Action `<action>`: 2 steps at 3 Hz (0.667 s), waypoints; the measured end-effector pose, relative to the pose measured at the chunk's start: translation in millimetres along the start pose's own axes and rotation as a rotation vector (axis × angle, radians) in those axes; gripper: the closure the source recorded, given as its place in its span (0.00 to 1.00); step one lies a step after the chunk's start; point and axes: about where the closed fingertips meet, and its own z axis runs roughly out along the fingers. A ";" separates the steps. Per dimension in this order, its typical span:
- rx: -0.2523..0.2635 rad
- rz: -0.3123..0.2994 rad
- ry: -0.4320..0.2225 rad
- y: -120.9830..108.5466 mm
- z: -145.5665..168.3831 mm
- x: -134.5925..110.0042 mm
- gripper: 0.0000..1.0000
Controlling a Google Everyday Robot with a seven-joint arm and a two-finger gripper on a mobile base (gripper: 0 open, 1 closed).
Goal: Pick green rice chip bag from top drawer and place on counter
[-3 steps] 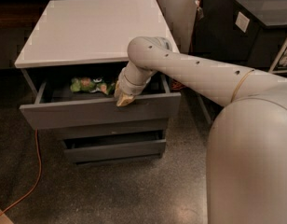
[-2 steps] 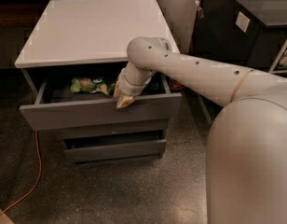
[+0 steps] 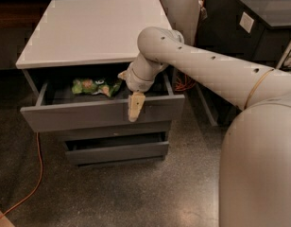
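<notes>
The green rice chip bag (image 3: 94, 86) lies inside the open top drawer (image 3: 103, 113), at its left-middle, crumpled, with a tan patch showing. My gripper (image 3: 134, 109) hangs pointing down over the drawer's front edge, right of the bag and apart from it. Nothing shows in the gripper. The white counter (image 3: 93, 30) tops the grey cabinet just above and behind the drawer. My arm reaches in from the right.
Two shallower grey drawers (image 3: 117, 150) sit below, the lower one slightly ajar. A dark cabinet (image 3: 249, 27) stands at the back right. An orange cable (image 3: 37, 174) runs across the speckled floor at the left. My robot's body (image 3: 259, 174) fills the lower right.
My gripper has shifted slightly right and up, over the drawer's front edge. The bag and drawer have not moved.
</notes>
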 end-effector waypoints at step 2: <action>-0.009 0.082 -0.078 -15.7 -10.2 20.8 0.46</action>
